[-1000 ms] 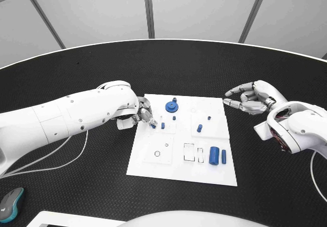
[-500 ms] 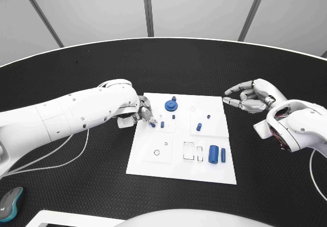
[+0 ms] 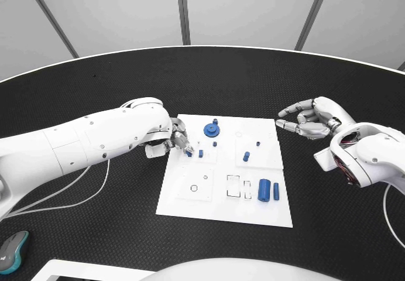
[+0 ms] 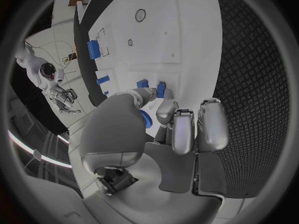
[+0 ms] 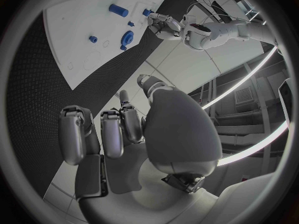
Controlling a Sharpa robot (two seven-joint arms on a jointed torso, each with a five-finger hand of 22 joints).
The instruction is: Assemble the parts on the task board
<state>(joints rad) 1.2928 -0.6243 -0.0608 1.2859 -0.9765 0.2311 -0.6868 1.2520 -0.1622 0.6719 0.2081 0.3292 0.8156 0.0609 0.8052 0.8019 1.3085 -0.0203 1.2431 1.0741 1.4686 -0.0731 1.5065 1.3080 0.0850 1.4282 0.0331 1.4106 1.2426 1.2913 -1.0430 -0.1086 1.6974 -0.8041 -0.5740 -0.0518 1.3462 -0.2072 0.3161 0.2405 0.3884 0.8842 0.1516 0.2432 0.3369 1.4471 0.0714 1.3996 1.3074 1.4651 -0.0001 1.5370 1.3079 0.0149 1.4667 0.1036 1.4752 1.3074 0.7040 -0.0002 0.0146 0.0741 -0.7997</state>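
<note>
Several parts (image 3: pixel 264 190) lay loose on the board (image 3: pixel 219 205), so most assembly remained. The left hand (image 3: pixel 175 143) pinched a small blue part (image 3: pixel 189 153); the right hand (image 3: pixel 311 120) hovered curled, empty.

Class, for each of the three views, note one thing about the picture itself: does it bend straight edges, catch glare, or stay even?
Head view: even, soft light, the task board has straight edges and faint shadows. Left wrist view: fisheye, the board's edges curve, and the left hand looms large. Right wrist view: same bending, bright strip lights glare beyond the right hand.
</note>
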